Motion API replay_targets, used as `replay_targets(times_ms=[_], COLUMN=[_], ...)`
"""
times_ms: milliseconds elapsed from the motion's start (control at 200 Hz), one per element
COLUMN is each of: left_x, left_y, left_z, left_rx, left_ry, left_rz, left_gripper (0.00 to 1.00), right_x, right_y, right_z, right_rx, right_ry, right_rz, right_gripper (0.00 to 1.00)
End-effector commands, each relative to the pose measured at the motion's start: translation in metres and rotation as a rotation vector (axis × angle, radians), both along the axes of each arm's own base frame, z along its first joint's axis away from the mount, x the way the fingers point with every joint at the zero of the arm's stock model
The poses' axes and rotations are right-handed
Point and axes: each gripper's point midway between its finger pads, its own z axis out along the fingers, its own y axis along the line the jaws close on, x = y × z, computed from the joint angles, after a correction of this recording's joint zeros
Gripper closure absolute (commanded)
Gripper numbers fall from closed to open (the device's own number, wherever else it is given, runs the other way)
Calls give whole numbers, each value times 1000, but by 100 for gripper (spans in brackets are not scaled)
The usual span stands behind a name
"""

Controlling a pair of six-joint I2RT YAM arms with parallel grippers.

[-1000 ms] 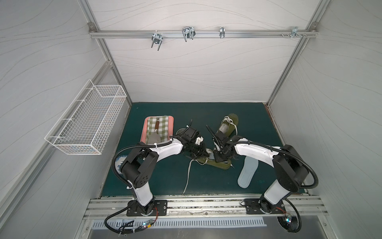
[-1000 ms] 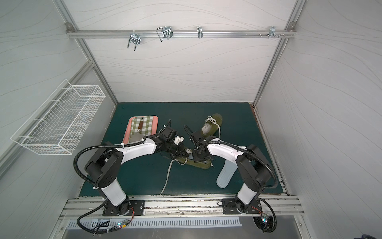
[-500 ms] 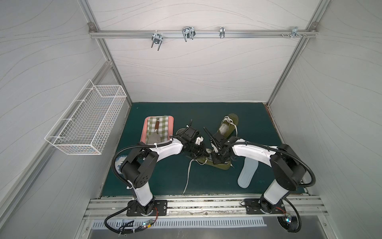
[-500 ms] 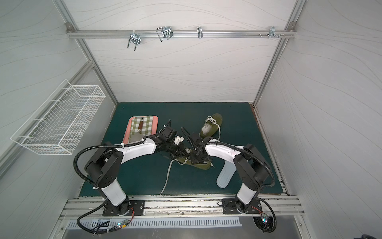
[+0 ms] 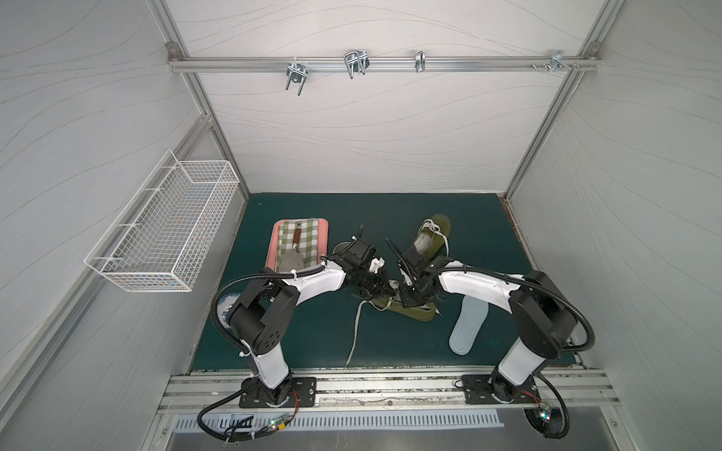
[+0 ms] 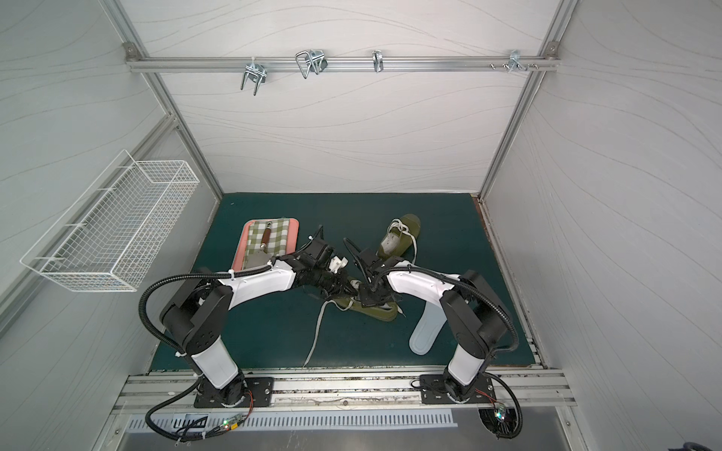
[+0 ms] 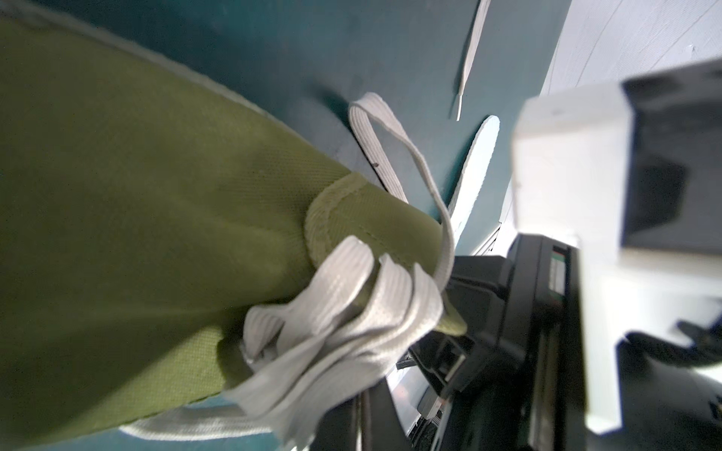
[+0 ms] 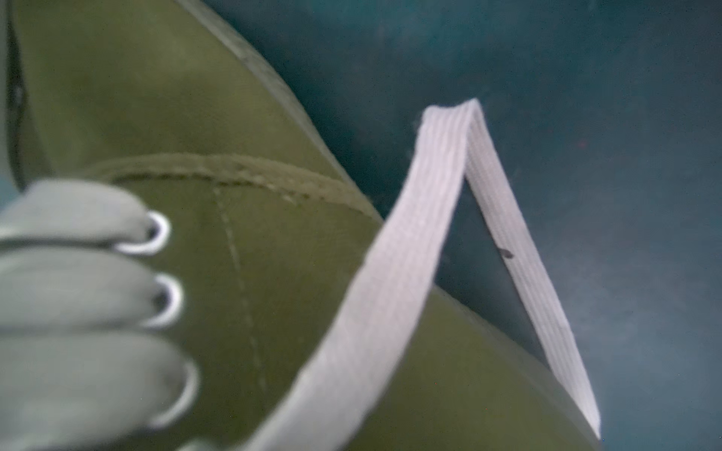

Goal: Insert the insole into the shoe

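A pink tray [image 5: 272, 250] is sitting on the left of the green mat [image 5: 312, 336]. The left gripper [image 5: 385, 291] is squeezing fully closed at the shoe [image 5: 416, 312], by its white laces [image 7: 344, 296]. The right gripper [image 5: 404, 301] is closing tight on the same shoe too. I cannot tell if either is pinching anything. The white insole [image 5: 469, 324] is lying flat on the mat, near the shoe's right side, outside it.

Right gripper [image 5: 406, 301] is shifting in toward left gripper [image 5: 386, 291] over the near shoe [image 5: 419, 312]; the gap is tighter and the elbow follows.
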Motion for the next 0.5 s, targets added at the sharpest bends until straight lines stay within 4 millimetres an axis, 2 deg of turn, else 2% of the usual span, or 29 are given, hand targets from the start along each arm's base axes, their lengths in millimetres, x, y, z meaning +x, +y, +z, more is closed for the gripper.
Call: replay_targets(times_ms=[0, 100, 155, 200, 285, 335, 365, 450, 495], left_x=[7, 7, 7, 7, 7, 8, 9, 11, 11], left_y=[-4, -2, -2, -3, -3, -3, -4, -5, -6], left_z=[20, 17, 14, 14, 15, 15, 14, 14, 14], left_rx=[-36, -32, -30, -32, -32, -33, -36, -38, -41], left_ry=[-35, -28, -24, -23, -24, -25, -25, -21, -20], left_rz=[-3, -2, -2, -4, -4, 0, 0, 0, -2], left_gripper=[100, 100, 100, 100, 100, 100, 100, 100, 100], right_x=[11, 19, 20, 19, 15, 10, 7, -2, -8], right_y=[-17, -26, -26, -22, -18, -19, -19, -23, -21], right_z=[10, -17, -22, -14, 18, 22, 17, -23, -25], right_rx=[-37, -59, -69, -63, -38, -21, -7, -5, -16], right_ry=[-74, -37, -9, -15, -70, -67, -49, 71, 113], right_rz=[-82, -118, -110, -86, -60, -66, -74, -74, -49], right_gripper=[100, 100, 100, 100, 100, 100, 100, 100, 100])
